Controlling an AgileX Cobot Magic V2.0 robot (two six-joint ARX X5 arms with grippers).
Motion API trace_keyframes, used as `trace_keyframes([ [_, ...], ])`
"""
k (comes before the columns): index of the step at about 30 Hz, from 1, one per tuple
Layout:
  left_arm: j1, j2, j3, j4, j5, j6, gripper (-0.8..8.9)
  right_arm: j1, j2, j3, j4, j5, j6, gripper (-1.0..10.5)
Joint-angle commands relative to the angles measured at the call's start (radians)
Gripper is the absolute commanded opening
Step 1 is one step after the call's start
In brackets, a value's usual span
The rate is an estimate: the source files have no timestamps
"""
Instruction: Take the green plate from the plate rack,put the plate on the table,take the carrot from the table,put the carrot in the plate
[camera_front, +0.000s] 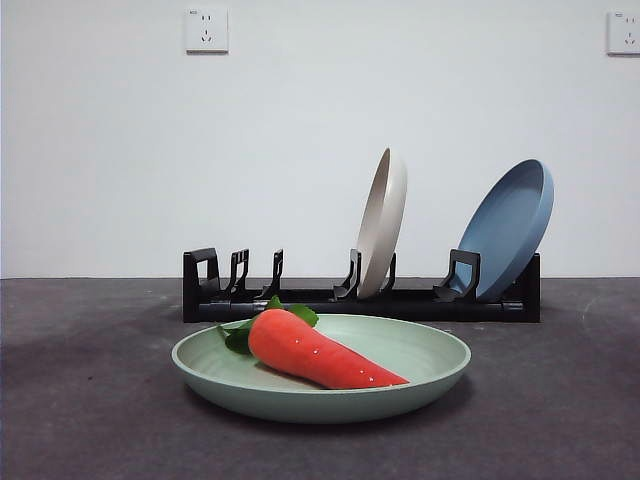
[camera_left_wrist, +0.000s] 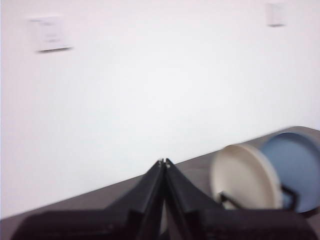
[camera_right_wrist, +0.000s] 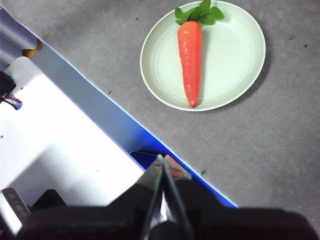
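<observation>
The green plate (camera_front: 400, 370) lies flat on the dark grey table (camera_front: 80, 420), in front of the plate rack (camera_front: 330, 300). The carrot (camera_front: 315, 352) lies inside the plate, leaves toward the rack. In the right wrist view the plate (camera_right_wrist: 230, 55) and the carrot (camera_right_wrist: 190, 60) show from high above. My right gripper (camera_right_wrist: 162, 160) is shut and empty, well away from the plate over the table's edge. My left gripper (camera_left_wrist: 163, 162) is shut and empty, raised, facing the wall. Neither arm shows in the front view.
A cream-white plate (camera_front: 383, 222) and a blue plate (camera_front: 510, 228) stand in the rack's right slots; both show in the left wrist view, the cream plate (camera_left_wrist: 245, 177) beside the blue plate (camera_left_wrist: 295, 165). A white and blue base (camera_right_wrist: 65, 145) lies beside the table.
</observation>
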Motion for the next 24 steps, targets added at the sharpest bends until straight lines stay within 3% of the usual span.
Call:
trace_keyframes([
  [1, 0.085, -0.11, -0.138, 0.01, -0.019, -0.028, -0.03, 0.002, -0.002, -0.004, 0.005, 0.003, 0.006, 0.0],
  [10, 0.259, -0.36, -0.426, -0.013, -0.122, -0.056, -0.03, 0.002, -0.002, -0.004, 0.005, 0.003, 0.006, 0.0],
  [17, 0.29, -0.455, -0.583, -0.015, -0.122, -0.094, -0.03, 0.002, -0.002, -0.004, 0.005, 0.003, 0.006, 0.0],
  [24, 0.29, -0.486, -0.628, -0.112, -0.12, -0.108, -0.03, 0.002, -0.002, -0.004, 0.005, 0.003, 0.006, 0.0],
])
